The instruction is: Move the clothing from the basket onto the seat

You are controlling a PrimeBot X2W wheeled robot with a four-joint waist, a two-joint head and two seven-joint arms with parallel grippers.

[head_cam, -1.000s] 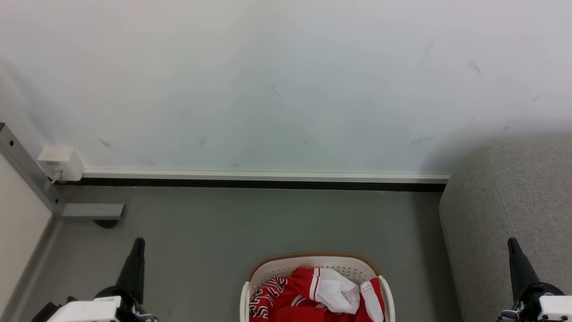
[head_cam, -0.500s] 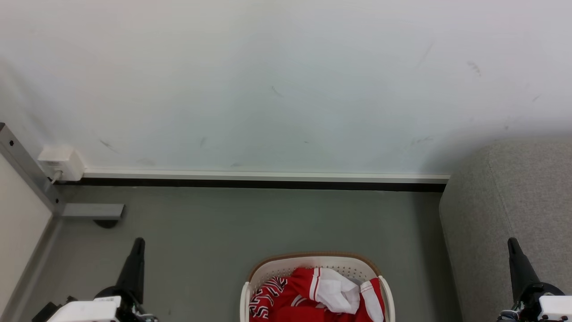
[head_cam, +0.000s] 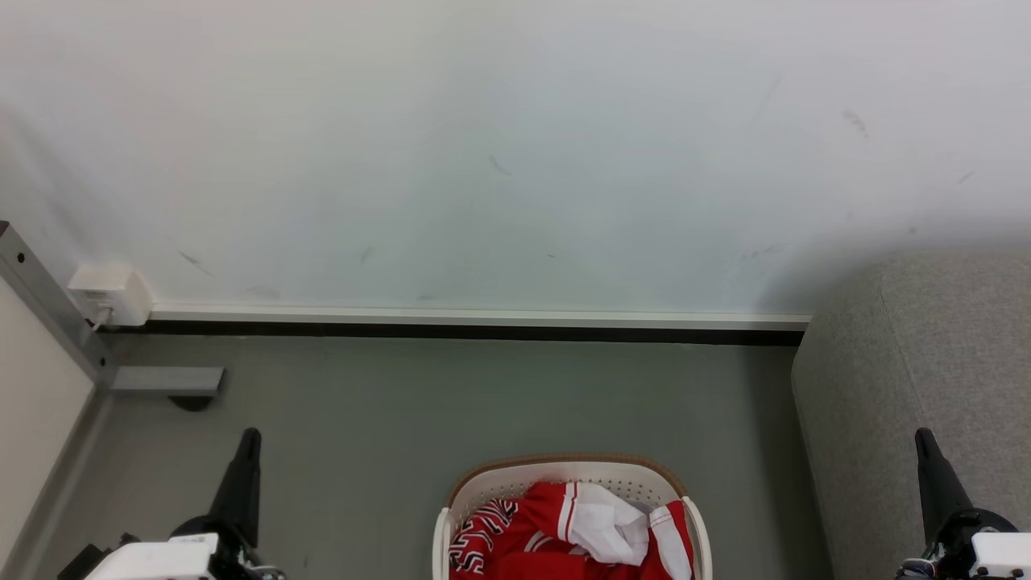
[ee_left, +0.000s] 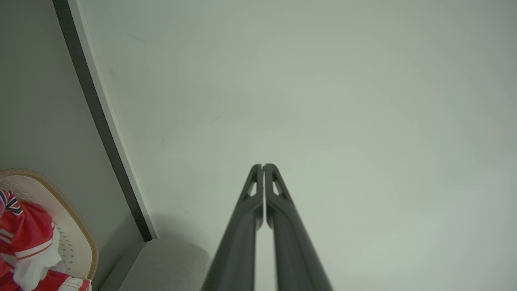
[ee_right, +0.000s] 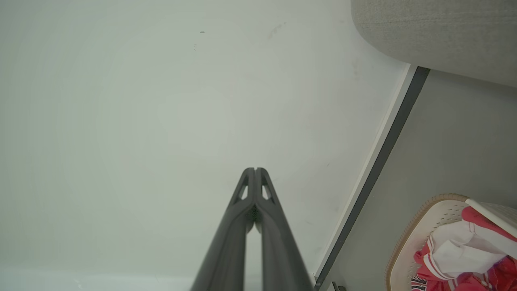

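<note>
Clothing, a red jersey heap with white panels and a black-and-white patterned patch, sits in the laundry basket at the bottom centre of the head view. None of it is on the sofa yet, so I reckon I'm at the very start: the reach-in. My left gripper, lower left, has its fingers pressed together with nothing in them. My right gripper, lower right against the sofa's grey side, is the same story, closed tight and empty. Both wrist views look past joined fingertips at bare wall, with the basket tucked into a bottom corner of each, so neither arm is aimed at the pile. To do this well, I'd tip the head down first and get the whole basket in frame. Then I'd spread the jaws before descending and come down on that raised white fold atop the heap, which looks the easiest ridge to pinch. Bite deep and lift straight up until the fabric clears the brown rim, or the light basket may drag along. The right arm seems the natural pick, being on the sofa's side. Now the unknowns: the basket's near half is cut off by the bottom edge, so I can't tell how many garments there are or how deep they lie. The sofa runs off the right edge, and its sitting surface isn't clear to me from here. There's also a small greyish patch beside the white fold that I can't make out.
</note>
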